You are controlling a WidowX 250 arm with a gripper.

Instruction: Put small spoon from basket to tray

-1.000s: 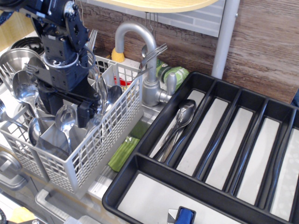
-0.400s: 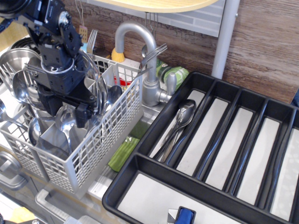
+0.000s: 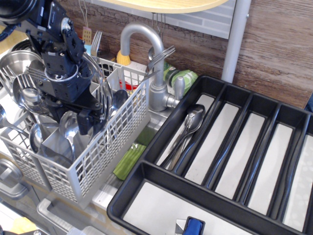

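Lowered slightly since a second ago, my gripper (image 3: pixel 87 119) sits inside the basket (image 3: pixel 98 156), jaw state hidden among cutlery; the small spoon (image 3: pixel 101 90) stands near-upright just right of it, well left of the tray (image 3: pixel 146 171).

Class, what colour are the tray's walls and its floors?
The tray has black walls and pale grey floors; observation.image shows it.

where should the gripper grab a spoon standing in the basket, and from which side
Grip the spoon near the neck just under its bowl, coming straight down from above. It stands bowl up, with its handle sunk into a compartment of the basket, so the lattice walls and dividers block any sideways approach. The gripper is already overhead among the cutlery; its jaw state can't be made out.
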